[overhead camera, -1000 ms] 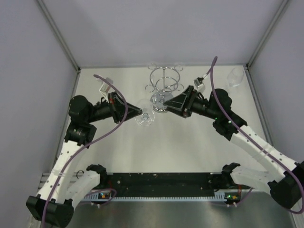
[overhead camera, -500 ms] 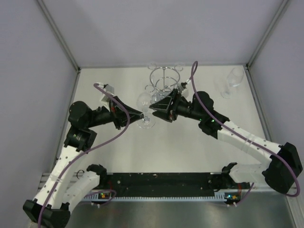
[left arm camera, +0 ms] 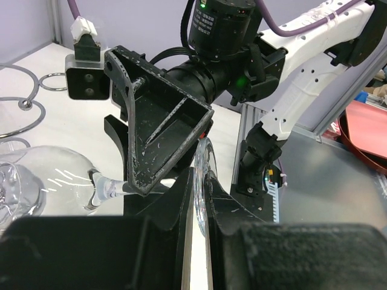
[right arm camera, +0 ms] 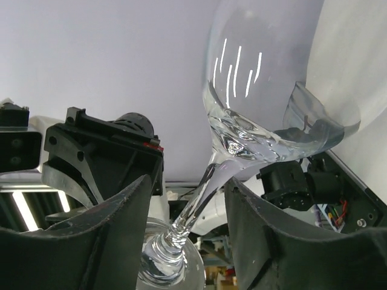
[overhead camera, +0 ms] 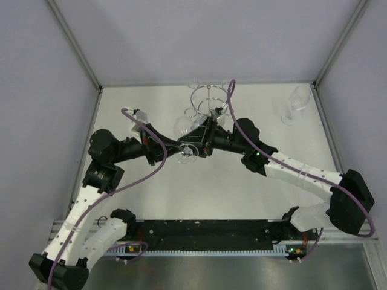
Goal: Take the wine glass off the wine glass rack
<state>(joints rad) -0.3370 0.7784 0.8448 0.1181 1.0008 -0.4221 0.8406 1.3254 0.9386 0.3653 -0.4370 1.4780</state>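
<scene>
The wine glass (overhead camera: 183, 128) is clear and colourless, with thin white streaks of reflected light on its bowl. A second glass (overhead camera: 294, 99) by the table's far right edge is just as clear. The wine glass rack (overhead camera: 208, 99) is shiny silver chrome. The table (overhead camera: 242, 193) is pale off-white and the walls (overhead camera: 199, 36) are light lavender-grey. The left arm (overhead camera: 84, 205) and right arm (overhead camera: 296, 175) have white links, black joints and purple cables (left arm camera: 74, 7). The left end effector (overhead camera: 180, 147) and right end effector (overhead camera: 196, 140) are matte black with pale scuffs. A green light (overhead camera: 256, 155) glows on the right arm.

Left hand (overhead camera: 175, 147) and right hand (overhead camera: 197, 142) meet at the wine glass (overhead camera: 184, 127).
</scene>
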